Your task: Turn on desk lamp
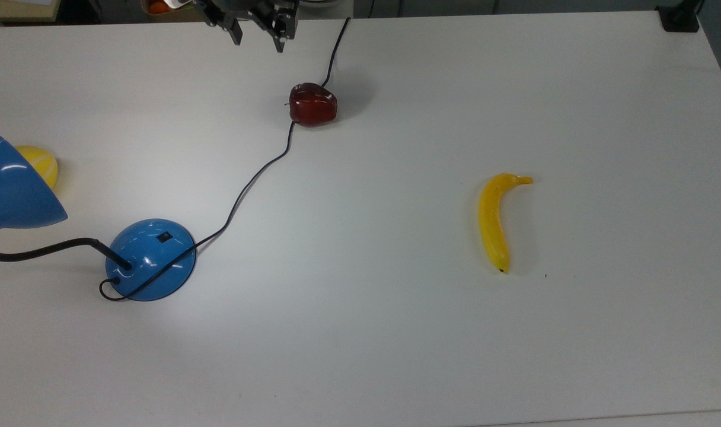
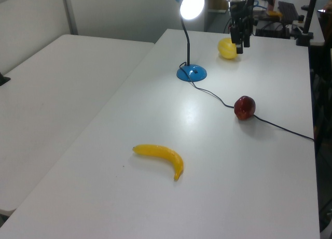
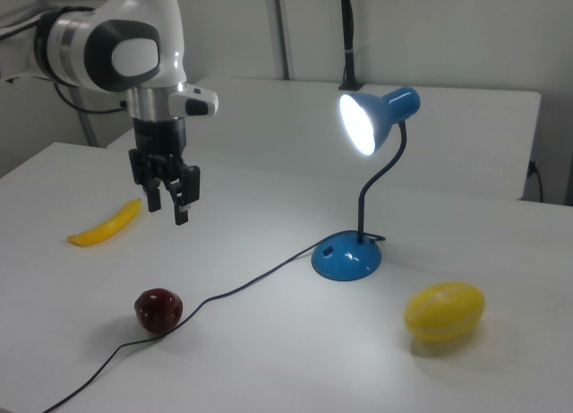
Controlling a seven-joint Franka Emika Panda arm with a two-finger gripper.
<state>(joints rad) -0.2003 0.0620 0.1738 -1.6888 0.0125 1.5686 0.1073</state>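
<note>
Blue lamp (image 3: 369, 117), black cord (image 1: 251, 178); yellow banana (image 1: 494, 220); dark red apple (image 1: 312, 105); white table (image 1: 396, 332).

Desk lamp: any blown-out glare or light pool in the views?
Left view: the desk lamp bulb is blown out white. Right view: same bright glare inside the shade. Top view: a soft bright pool on the table around the lamp's base, highlights on the blue dome.

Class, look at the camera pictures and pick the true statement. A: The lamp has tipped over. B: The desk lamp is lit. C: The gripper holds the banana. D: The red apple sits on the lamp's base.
B: the desk lamp glows bright white inside its shade and stands upright.
</note>
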